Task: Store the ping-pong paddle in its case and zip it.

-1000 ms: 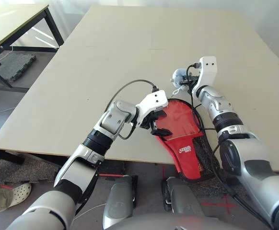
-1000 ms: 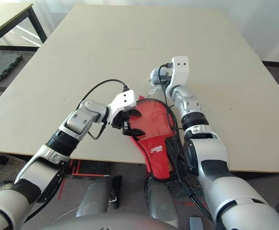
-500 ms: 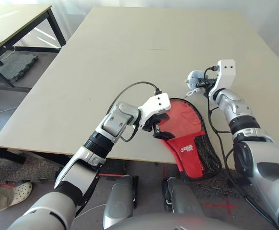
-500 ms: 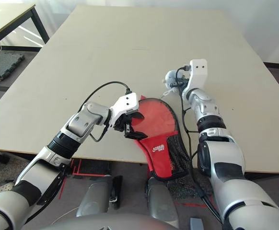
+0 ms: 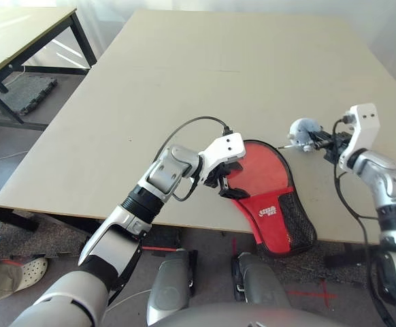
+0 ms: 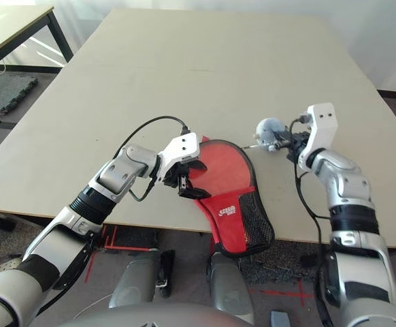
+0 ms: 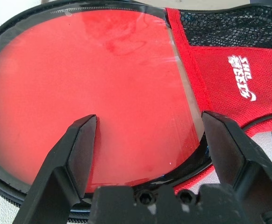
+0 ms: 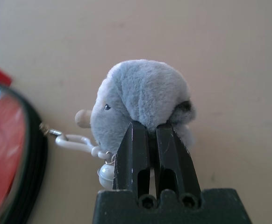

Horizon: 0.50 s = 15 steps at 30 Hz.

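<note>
the left arm (image 5: pixel 126 214) reaches forward and inward from the robot's left, its forearm slanting up to a white wrist housing (image 5: pixel 223 150). the left gripper (image 7: pixel 150 116) stands open, its two black fingers spread wide apart. the right arm (image 6: pixel 351 218) stretches farther forward on the robot's right, its wrist bent inward. the right gripper (image 8: pixel 150 125) is closed, its black fingers nearly together and pointing toward the robot's left. the two grippers are well apart.

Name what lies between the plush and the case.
A white cord with a metal clasp links the plush to the case, as the right wrist view shows.
</note>
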Available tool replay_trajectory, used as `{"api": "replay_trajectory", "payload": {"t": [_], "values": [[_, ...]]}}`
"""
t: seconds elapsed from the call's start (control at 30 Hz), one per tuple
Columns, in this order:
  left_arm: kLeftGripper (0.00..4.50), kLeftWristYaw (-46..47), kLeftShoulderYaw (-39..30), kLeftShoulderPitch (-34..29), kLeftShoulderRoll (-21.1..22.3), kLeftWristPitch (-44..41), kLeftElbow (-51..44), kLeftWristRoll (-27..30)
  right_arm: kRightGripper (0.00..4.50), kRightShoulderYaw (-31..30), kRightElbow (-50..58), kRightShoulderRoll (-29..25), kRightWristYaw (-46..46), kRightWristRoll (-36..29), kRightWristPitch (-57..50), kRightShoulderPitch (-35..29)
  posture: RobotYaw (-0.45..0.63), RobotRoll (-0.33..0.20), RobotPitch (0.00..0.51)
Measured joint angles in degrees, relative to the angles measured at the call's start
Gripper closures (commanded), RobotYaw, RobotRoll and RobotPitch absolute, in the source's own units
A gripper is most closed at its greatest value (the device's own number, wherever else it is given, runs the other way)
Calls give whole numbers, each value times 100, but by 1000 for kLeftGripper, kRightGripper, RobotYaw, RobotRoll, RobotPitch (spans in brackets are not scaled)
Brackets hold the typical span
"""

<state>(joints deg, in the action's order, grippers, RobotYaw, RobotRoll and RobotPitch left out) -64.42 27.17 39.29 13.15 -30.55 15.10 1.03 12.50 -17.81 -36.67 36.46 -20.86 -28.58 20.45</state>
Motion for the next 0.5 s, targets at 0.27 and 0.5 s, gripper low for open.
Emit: {"api": "replay_trajectory", "payload": {"t": [0.27,0.5], "values": [[0,-1,48,25,-50,70,98,5,4478,230,755,-390,324,-326,-496,-751,-21,0,130],[0,-11,52,52,-72,98,155,15,4478,434,1141,-674,695,-628,-798,-1309,-23,0,134]]}}
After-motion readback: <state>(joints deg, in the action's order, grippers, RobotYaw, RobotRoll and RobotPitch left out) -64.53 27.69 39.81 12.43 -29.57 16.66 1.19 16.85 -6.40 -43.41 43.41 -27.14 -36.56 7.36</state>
